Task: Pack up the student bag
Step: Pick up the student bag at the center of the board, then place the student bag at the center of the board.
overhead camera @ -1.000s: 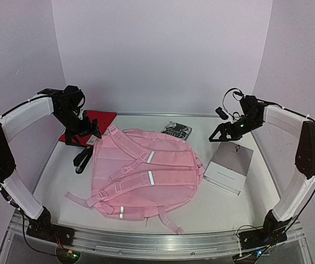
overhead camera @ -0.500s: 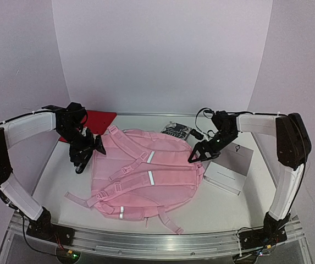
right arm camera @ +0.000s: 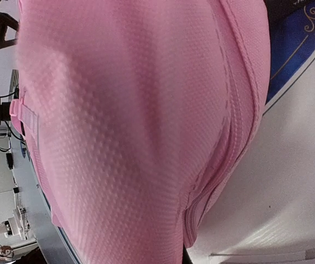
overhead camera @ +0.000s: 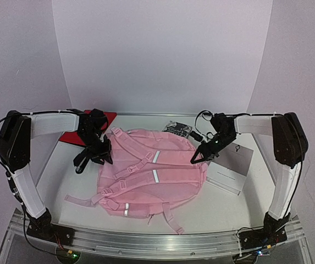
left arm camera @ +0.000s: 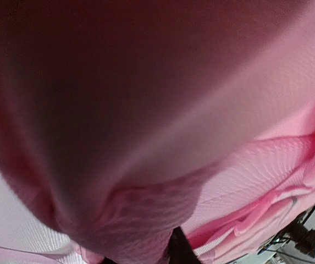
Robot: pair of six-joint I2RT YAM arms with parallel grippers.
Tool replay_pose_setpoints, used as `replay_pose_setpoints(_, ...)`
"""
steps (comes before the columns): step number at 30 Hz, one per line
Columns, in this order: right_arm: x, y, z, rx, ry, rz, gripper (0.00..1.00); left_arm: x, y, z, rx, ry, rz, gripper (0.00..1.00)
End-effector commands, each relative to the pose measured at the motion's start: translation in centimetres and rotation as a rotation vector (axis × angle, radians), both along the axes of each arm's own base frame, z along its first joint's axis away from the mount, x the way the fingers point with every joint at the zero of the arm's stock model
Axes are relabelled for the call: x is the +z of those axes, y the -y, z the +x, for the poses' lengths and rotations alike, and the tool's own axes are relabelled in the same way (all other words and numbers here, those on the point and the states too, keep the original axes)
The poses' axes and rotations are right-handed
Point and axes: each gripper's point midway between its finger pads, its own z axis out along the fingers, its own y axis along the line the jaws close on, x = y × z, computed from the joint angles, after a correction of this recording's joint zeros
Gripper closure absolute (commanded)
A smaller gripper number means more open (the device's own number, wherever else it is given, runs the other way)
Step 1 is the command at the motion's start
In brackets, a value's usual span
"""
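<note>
Here's the large soft pink fabric backpack (overhead camera: pixel 152 173), lying flat in the middle of the pale table (overhead camera: pixel 58 179). Its back panel faces up, and 2 padded straps with silver reflective strips run across it. Loose strap ends trail toward the near edge.

Both arms are down on it, 1 at each side. The left gripper (overhead camera: pixel 101 157) is pressed against the backpack's left edge, up by the shoulder end. The left wrist view is nothing but bunched pink fabric jammed right up to the lens, with only a sliver of dark finger at the bottom. Those jaws are nearly shut, but whether they are still closing or already clamped, I cannot tell.

Over on the other side, the right gripper (overhead camera: pixel 197 158) has its tip touching the backpack's right edge, about halfway along. Its jaws are closed. Whether any fabric is pinched between them I cannot tell, because the right wrist view is filled by the dimpled pink side panel and its zip seam.

Around the backpack, a small black object (overhead camera: pixel 81 163) sits just left of the left gripper. A flat red sheet (overhead camera: pixel 99 118) lies at the back left. A black patterned packet (overhead camera: pixel 178 130) rests just behind the backpack's top. A white and grey booklet (overhead camera: pixel 231 164) lies just beside the backpack on the right, under the right arm.
</note>
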Motion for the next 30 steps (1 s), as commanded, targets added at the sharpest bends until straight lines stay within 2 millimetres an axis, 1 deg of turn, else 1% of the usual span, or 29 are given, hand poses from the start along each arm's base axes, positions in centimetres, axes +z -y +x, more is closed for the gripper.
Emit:
replay_pose_setpoints(1,8.8,-1.0,2.9,-0.031,0.186,0.111,1.0,7.4,5.1,2.7,-0.073,0.194,-0.163,1.0)
replay_pose_setpoints(2,10.7,-0.9,3.2,-0.04,0.218,0.126,1.0,9.5,5.9,3.2,-0.091,0.234,-0.183,1.0)
replay_pose_setpoints(3,12.4,-0.6,3.5,-0.055,0.249,0.139,1.0,10.8,6.5,3.4,-0.112,0.26,-0.195,1.0)
replay_pose_setpoints(5,15.7,0.8,4.2,-0.103,0.308,0.154,1.0,14.1,8.5,4.0,-0.163,0.311,-0.238,1.0)
replay_pose_setpoints(6,17.1,1.7,4.6,-0.135,0.329,0.158,1.0,14.7,9.6,4.3,-0.191,0.318,-0.252,1.0)
replay_pose_setpoints(8,19.3,4.8,5.6,-0.227,0.357,0.151,1.0,16.4,12.7,4.5,-0.264,0.349,-0.294,1.0)
replay_pose_setpoints(9,20.3,6.8,6.2,-0.279,0.373,0.144,1.0,16.7,14.3,4.6,-0.301,0.36,-0.304,1.0)
replay_pose_setpoints(10,21.2,8.9,6.8,-0.335,0.389,0.136,1.0,16.4,15.8,4.8,-0.335,0.36,-0.304,1.0)
replay_pose_setpoints(11,22.4,11.3,7.5,-0.396,0.415,0.126,1.0,16.4,17.0,5.0,-0.365,0.369,-0.31,0.99)
replay_pose_setpoints(12,23.9,13.1,7.7,-0.439,0.442,0.126,1.0,16.9,18.3,5.3,-0.39,0.388,-0.325,0.98)
replay_pose_setpoints(13,25.3,15.3,8.0,-0.494,0.472,0.124,1.0,16.9,19.2,5.8,-0.402,0.397,-0.334,0.96)
replay_pose_setpoints(14,27.0,16.9,8.1,-0.537,0.509,0.125,1.0,16.3,20.1,6.4,-0.408,0.399,-0.342,0.89)
replay_pose_setpoints(15,28.8,18.3,7.9,-0.569,0.554,0.122,1.0,16.8,20.8,7.1,-0.409,0.422,-0.36,0.75)
replay_pose_setpoints(16,30.7,19.5,7.6,-0.605,0.597,0.124,1.0,17.2,21.4,7.7,-0.406,0.443,-0.375,0.57)
replay_pose_setpoints(17,32.4,20.3,7.3,-0.639,0.633,0.125,1.0,17.4,21.7,8.2,-0.4,0.459,-0.384,0.41)
replay_pose_setpoints(19,35.8,21.6,6.6,-0.689,0.725,0.11,1.0,18.0,22.0,8.8,-0.386,0.492,-0.396,0.21)
replay_pose_setpoints(20,37.2,22.1,6.3,-0.713,0.761,0.104,1.0,18.1,22.0,8.9,-0.382,0.501,-0.402,0.11)
replay_pose_setpoints(21,38.9,22.4,6.0,-0.731,0.802,0.108,1.0,18.3,21.8,8.8,-0.376,0.51,-0.405,0.04)
replay_pose_setpoints(22,40.2,22.6,6.0,-0.75,0.834,0.111,1.0,18.1,21.6,8.8,-0.368,0.51,-0.402,0.01)
replay_pose_setpoints(24,42.7,23.0,6.3,-0.797,0.879,0.143,1.0,17.8,20.7,8.8,-0.341,0.5,-0.396,0.0)
replay_pose_setpoints(25,43.6,23.3,6.7,-0.82,0.895,0.158,1.0,17.4,20.2,8.8,-0.328,0.491,-0.388,0.0)
replay_pose_setpoints(27,46.0,23.8,7.5,-0.867,0.944,0.195,1.0,16.6,19.1,9.0,-0.297,0.477,-0.365,0.0)
replay_pose_setpoints(28,47.1,23.9,7.6,-0.878,0.973,0.207,1.0,16.9,18.7,8.9,-0.289,0.484,-0.362,0.0)
replay_pose_setpoints(30,49.2,24.4,7.9,-0.884,1.056,0.203,1.0,16.6,17.6,9.1,-0.266,0.489,-0.334,0.0)
